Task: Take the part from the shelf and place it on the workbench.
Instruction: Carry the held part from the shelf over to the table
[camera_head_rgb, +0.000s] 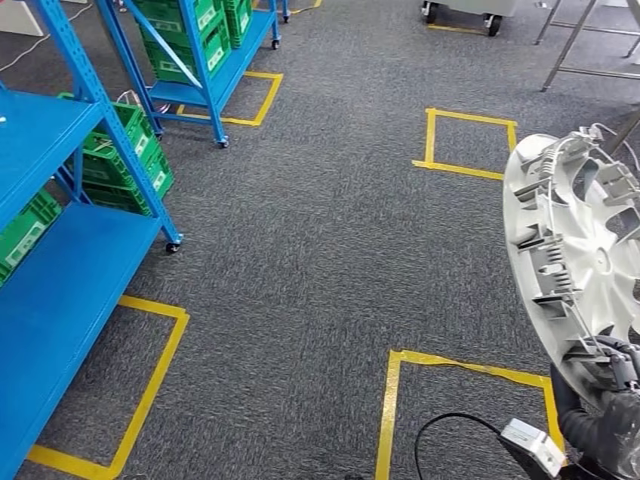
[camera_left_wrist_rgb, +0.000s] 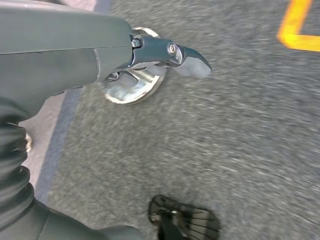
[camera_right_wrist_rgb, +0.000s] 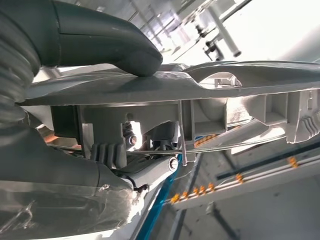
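Observation:
The part is a silver wheel cover (camera_head_rgb: 573, 250) with ribs and clips on its back, held upright at the right edge of the head view. My right hand (camera_head_rgb: 613, 400) grips its lower rim. In the right wrist view the thumb (camera_right_wrist_rgb: 113, 47) presses on one face of the wheel cover (camera_right_wrist_rgb: 211, 85) and the darker fingers (camera_right_wrist_rgb: 151, 172) lie against the ribbed side. My left hand (camera_left_wrist_rgb: 166, 55) hangs over the grey carpet with a finger stretched out straight and nothing in it.
A blue shelf (camera_head_rgb: 53, 290) stands at the left with green crates (camera_head_rgb: 124, 150); a second blue rack (camera_head_rgb: 204, 60) is farther back. Yellow tape squares (camera_head_rgb: 468, 140) mark the grey carpet. A black cable with a white box (camera_head_rgb: 532, 447) lies near my right side.

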